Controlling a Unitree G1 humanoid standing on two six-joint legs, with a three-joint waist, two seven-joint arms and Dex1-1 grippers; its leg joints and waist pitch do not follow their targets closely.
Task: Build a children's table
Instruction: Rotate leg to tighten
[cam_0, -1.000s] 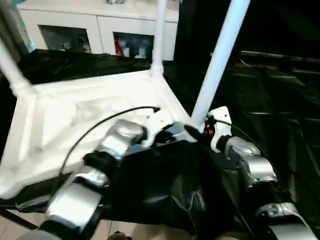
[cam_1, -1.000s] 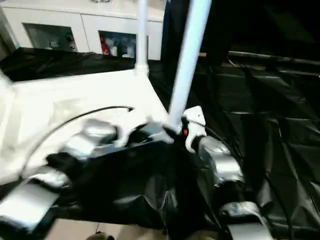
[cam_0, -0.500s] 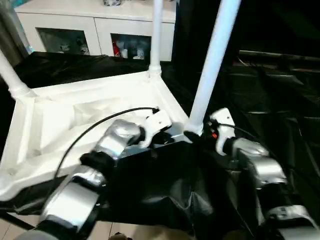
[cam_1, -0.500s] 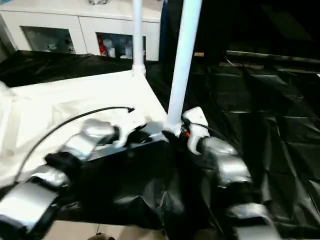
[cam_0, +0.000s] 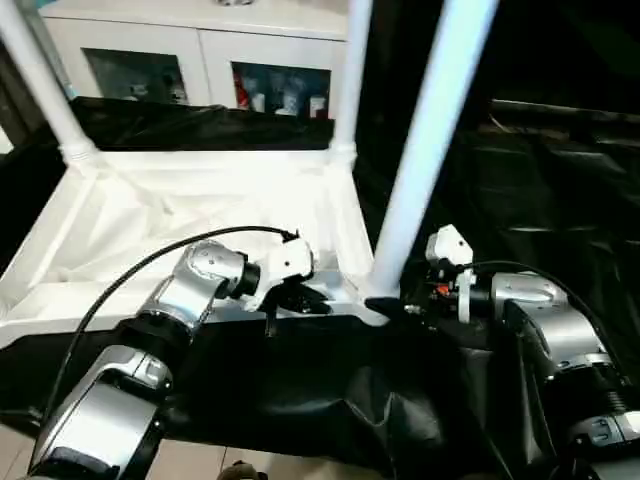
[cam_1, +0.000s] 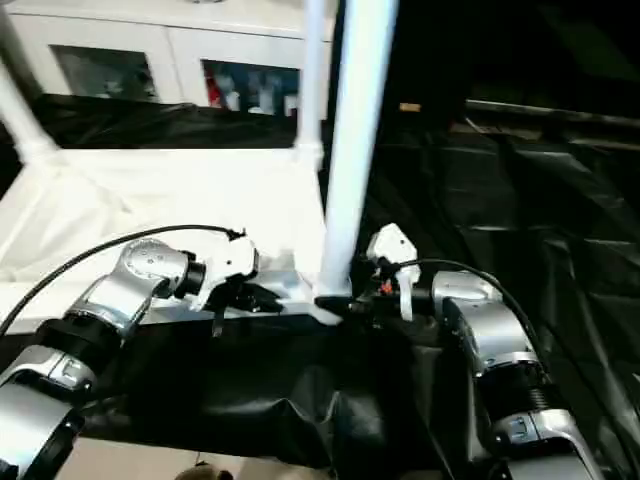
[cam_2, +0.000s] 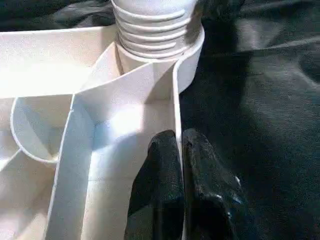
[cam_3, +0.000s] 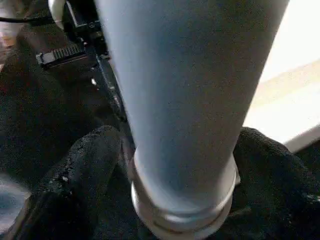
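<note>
Left eye view: the tabletop (cam_0: 200, 215) lies upside down on a crinkled, glossy black sheet (cam_0: 520, 200), its white plastic underside up, smooth and bright, with raised ribs and a low rim. The near leg (cam_0: 425, 150), a long white tube, stands upright in the tabletop's corner socket. Two far legs (cam_0: 345, 90) (cam_0: 40, 80) rise from the corners beyond the near leg. The left claw (cam_0: 300, 298) sits on the rim just beside the near leg's foot, at the end of a silver forearm with a thin black cable (cam_0: 120, 285) arching over it. The right claw (cam_0: 395, 305) is at the foot of the near leg, on its other side. A white cabinet (cam_0: 200, 50) with glass doors stands well behind the near leg.

Left wrist view: the two matte black fingers (cam_2: 160, 190) are pressed together on the tabletop's thin rim wall (cam_2: 176, 100), one on each face of it. Past them the near leg's base shows as a ringed white collar (cam_2: 155, 30) seated in the round socket.

Right wrist view: the near leg (cam_3: 190, 90) is a smooth pale cylinder ending in a banded ring. The rough-grained black fingers (cam_3: 80, 170) stand apart on either side of it; one shows a dark gap to the tube, so the claw is spread around the leg, not clamped.
</note>
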